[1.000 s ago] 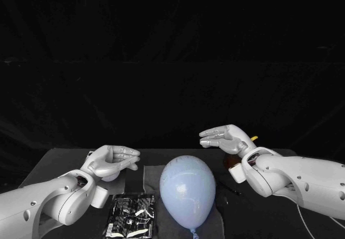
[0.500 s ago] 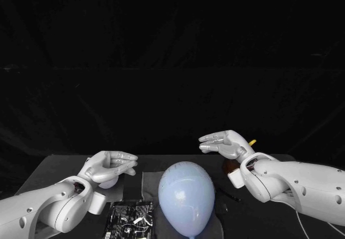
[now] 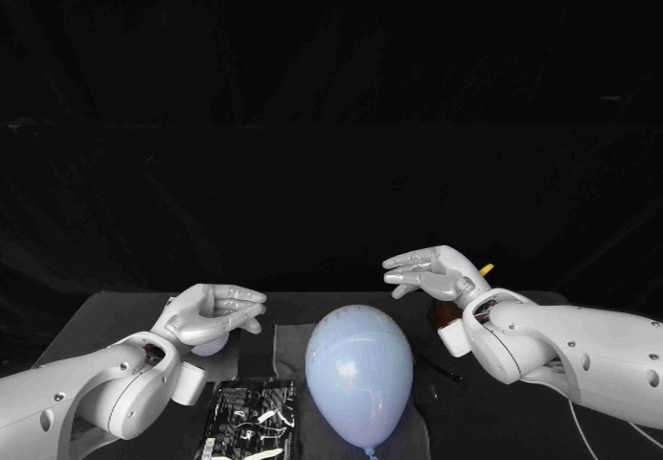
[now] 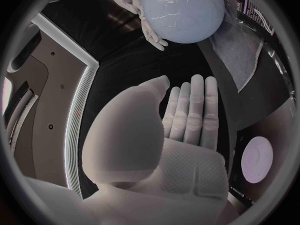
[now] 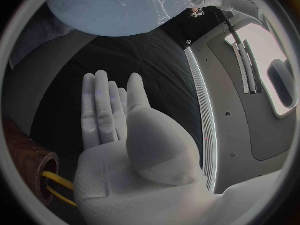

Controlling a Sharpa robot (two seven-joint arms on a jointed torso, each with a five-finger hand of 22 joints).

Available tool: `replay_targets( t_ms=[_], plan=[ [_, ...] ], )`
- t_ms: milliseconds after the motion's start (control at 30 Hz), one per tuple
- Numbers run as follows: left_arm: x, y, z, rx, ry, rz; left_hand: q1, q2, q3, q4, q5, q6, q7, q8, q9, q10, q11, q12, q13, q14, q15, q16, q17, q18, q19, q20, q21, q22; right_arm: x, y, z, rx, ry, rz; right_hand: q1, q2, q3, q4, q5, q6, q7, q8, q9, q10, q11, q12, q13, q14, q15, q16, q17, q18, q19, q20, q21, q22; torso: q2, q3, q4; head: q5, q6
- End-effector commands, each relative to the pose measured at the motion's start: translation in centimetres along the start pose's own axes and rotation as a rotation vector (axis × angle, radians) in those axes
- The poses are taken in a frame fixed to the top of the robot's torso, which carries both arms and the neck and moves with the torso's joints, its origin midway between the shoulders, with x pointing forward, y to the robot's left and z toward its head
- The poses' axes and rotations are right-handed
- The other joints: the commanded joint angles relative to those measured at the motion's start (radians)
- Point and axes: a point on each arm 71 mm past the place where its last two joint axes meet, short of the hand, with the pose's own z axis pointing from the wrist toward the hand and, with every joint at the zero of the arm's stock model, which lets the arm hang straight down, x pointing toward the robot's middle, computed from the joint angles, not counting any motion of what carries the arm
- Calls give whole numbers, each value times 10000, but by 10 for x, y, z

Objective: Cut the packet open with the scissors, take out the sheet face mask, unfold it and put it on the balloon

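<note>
- Table (image 3: 111,314): black, across the lower band of the head view.
- Black drape (image 3: 331,144): fills everything above the table.
- Balloon (image 3: 359,372): pale blue, lying lower centre on a grey cloth (image 3: 287,343), knot toward the bottom edge.
- Packet (image 3: 249,422): shiny and dark, flat on the table at lower left, just beside the balloon.
- Brown holder (image 3: 443,312): right of the balloon, with a yellow loop (image 5: 57,187) inside.
- Left hand (image 3: 215,314): lower left, raised, empty, fingers side by side and half curled.
- Right hand (image 3: 431,271): right of centre, raised, empty, fingers loosely bent.
</note>
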Motion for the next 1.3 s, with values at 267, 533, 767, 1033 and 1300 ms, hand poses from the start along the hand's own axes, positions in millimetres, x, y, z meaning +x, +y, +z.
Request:
replay_targets(
  t_ms=[267,533,767,1033,1300],
  plan=[
    [8,-2,-11,9,1357,2112,68,-84,-634,231,-17,33,-119,-238,59,-26,-139,27,41,684,-282,2665,1666,22,518,-535,2487,1514,7,4,-8,-190,1104,-1128,-365,148,-326,-568,79,338,-460,254,56,1160,-500,3,100,1505,-688,7617,5688,-482,2040,-746,6114,5340,-13,2,2,207,-741],
    [13,0,-19,-116,2204,3731,186,-128,-841,338,-13,30,-190,-286,86,-209,-145,-21,14,359,-263,2965,1779,24,127,-502,2865,1803,9,3,-12,-108,1648,-1892,-916,140,-284,-765,-77,206,-397,312,90,1112,-482,-7,111,1513,-557,10135,8115,-785,2386,-658,8631,7965,3,6,4,373,-1276],
    [22,11,-29,-497,2904,4808,133,-46,-1192,463,-21,142,-315,-230,165,152,-280,231,142,720,-382,3617,2030,54,120,-562,3351,2100,5,2,-13,-6,1517,-2222,-1127,79,-283,-884,-137,61,-310,289,88,830,-377,-45,85,1448,-465,10547,8388,-803,2295,-572,8966,8320,18,-1,0,535,-1652],
    [28,21,-35,-750,3196,5977,438,294,-2544,443,-70,-300,-205,-406,194,-1003,-132,148,53,745,-246,4119,2015,59,-23,-498,4008,2508,2,1,-13,47,1369,-2433,-1203,51,-276,-959,-174,-22,-240,276,85,549,-294,-43,71,1412,-393,10659,8448,-805,2235,-500,9053,8430,8,4,1,608,-1925],
    [32,28,-31,-811,3142,6817,948,953,-4757,532,-437,-944,-234,-528,205,-2135,-44,432,-3,816,-210,4633,1636,61,-186,-436,4500,2773,5,2,-12,22,1417,-2493,-1234,58,-269,-985,-189,-65,-209,267,82,446,-263,-38,71,1417,-364,10736,8520,-814,2242,-471,9122,8509,21,3,-5,753,-2116]
  ],
)
